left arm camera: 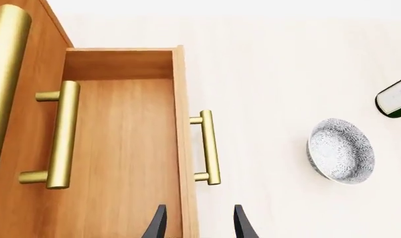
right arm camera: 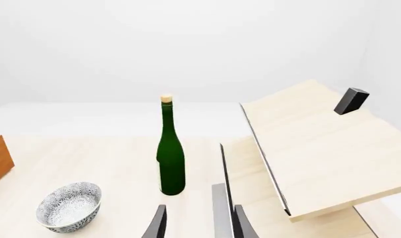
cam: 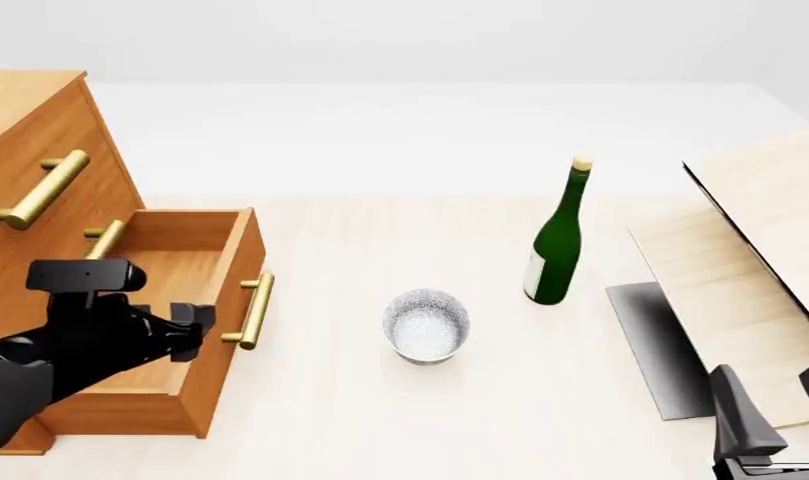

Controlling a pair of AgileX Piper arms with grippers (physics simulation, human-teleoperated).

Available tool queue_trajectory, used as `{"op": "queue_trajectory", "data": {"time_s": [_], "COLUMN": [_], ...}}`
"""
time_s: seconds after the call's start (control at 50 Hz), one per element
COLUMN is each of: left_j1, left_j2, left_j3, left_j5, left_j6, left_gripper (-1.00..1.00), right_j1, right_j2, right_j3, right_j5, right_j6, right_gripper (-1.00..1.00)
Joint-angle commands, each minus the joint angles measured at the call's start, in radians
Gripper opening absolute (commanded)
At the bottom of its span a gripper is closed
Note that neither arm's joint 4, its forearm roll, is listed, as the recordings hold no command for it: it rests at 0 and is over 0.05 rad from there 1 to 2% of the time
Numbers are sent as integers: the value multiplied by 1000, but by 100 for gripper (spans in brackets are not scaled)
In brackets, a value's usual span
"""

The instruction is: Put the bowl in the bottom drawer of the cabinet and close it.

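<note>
Small white grey-speckled round bowl (cam: 427, 325) is sitting on the pale surface (cam: 377, 420), at 3 o'clock of the open orange-brown wooden bottom drawer (cam: 197, 300). Left end effector (left arm camera: 199, 225) and right end effector (right arm camera: 199, 225) are both hanging with fingers apart, holding nothing.

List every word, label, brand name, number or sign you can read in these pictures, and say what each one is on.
Nothing here can be read.
Green bottle: it carries a pale label, seen also in the left wrist view, with faint marks too small and blurred to make out.
Bowl: only a fine grey speckle pattern, no text.
Cabinet, its bottom drawer and the pale boards: no writing visible.
</note>
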Motion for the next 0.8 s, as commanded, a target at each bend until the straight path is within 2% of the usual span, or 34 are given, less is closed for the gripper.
{"op": "queue_trajectory", "data": {"time_s": [0.02,0.8], "left_j1": [-4,-17], "left_j2": [-5,157], "left_j3": [10,32], "left_j5": [-27,-151], "left_j6": [-10,-56], "left_gripper": [100,100], "right_j1": [0,0], "right_j2": [0,0], "right_j3": [0,0], "right_j5": [0,0], "right_j6": [0,0], "right_gripper": [100,100]}}
